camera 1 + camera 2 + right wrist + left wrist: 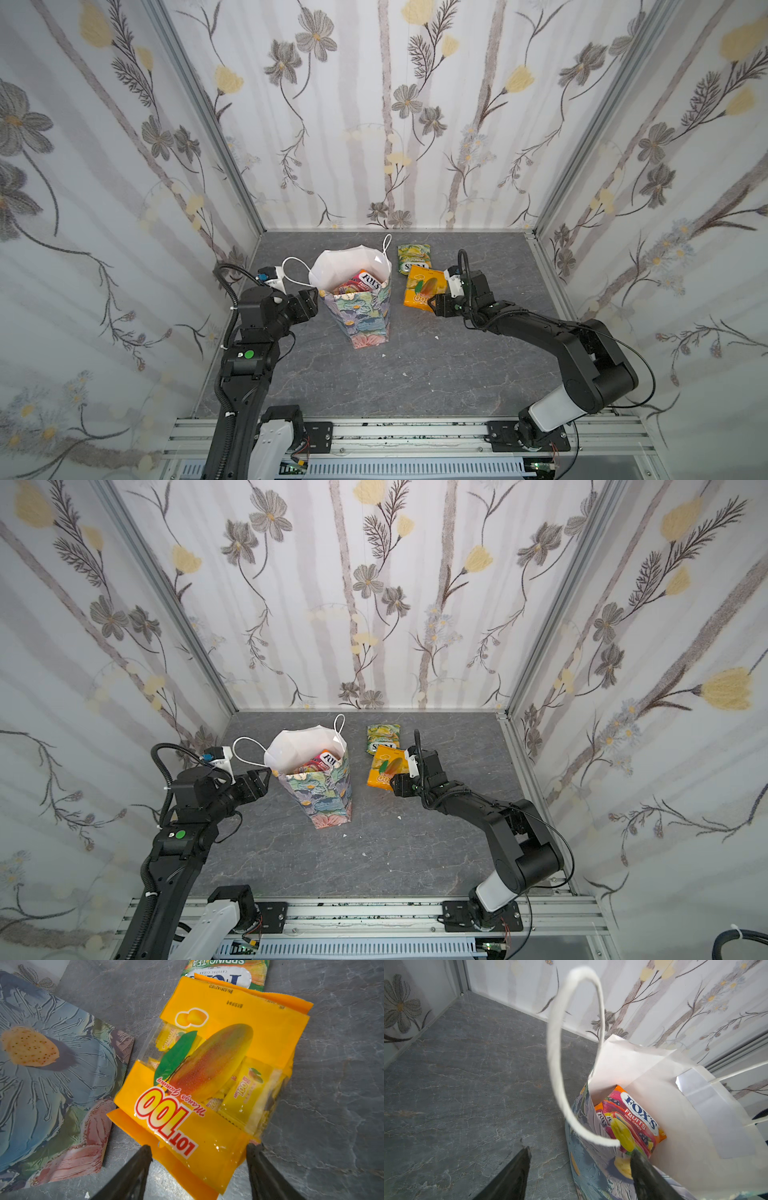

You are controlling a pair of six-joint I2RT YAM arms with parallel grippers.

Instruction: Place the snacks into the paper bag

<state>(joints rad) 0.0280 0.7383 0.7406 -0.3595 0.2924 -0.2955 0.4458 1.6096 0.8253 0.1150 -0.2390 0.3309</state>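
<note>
we see our right gripper (199,1148) spread wide astride the near end of the mango pack (218,1059), flat on the table (332,1084) near the paper bag (52,1084); left gripper (579,1152) gapes across the bag's rim.

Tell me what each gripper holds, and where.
Nothing is held: the right gripper is open around one end of the glossy orange-yellow mango packet, the left gripper open at the floral paper bag.

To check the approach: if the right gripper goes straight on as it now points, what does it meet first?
The right gripper would meet the mango pack first; its near end seems to lie between the open jaws.
</note>
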